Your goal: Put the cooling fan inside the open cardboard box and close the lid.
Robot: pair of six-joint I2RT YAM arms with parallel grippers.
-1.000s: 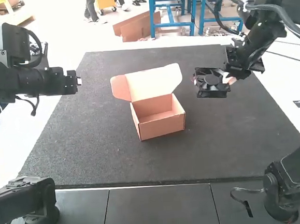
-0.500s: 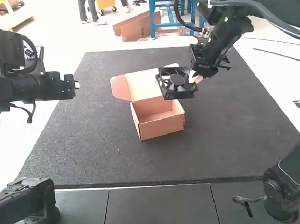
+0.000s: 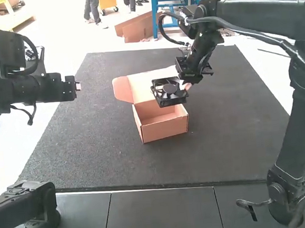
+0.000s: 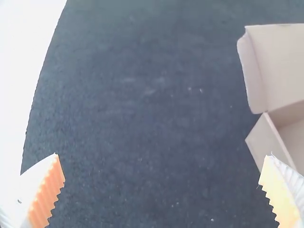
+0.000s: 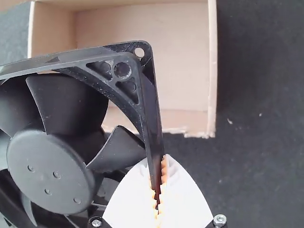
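Black mat over the table (image 3: 91,140). Open cardboard box (image 3: 164,124) sits mid-mat, its lid (image 3: 138,86) standing up behind. Right tool (image 3: 188,82) is clenched on one edge of the cooling fan (image 3: 168,91), which hangs tilted above the box mouth. Left tool (image 3: 76,85) is released, well apart at the mat's left. Best approach: level the fan, centre it between the walls, lower it, then let go, avoiding the lid.
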